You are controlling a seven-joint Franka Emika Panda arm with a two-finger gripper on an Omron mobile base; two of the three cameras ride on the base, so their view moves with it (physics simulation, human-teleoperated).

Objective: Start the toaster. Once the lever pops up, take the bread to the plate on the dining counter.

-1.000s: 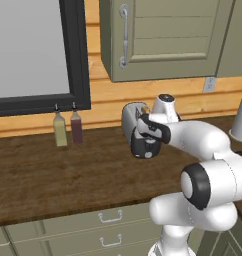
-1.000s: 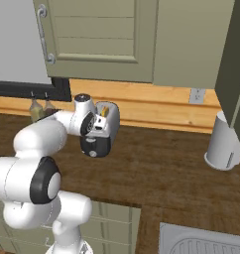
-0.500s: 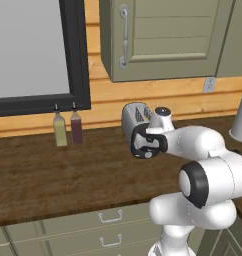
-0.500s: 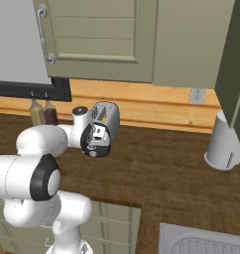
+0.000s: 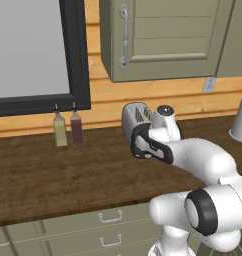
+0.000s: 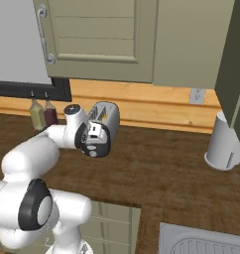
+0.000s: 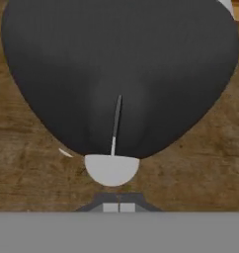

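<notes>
At the near end of the small silver-white toaster point(image 6: 104, 119), the gripper point(image 7: 117, 208) hung clenched and empty just above its pale-grey lever knob point(image 7: 112, 170). The toaster stood toward the back edge of the dark wood counter point(image 5: 53, 175). Starting it seemed in hand; next, backing away and waiting for the lever to pop up.

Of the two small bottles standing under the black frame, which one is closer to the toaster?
The dark reddish-brown bottle is closer to the toaster. The yellowish-olive bottle stands beside it, on the side away from the toaster.
</notes>
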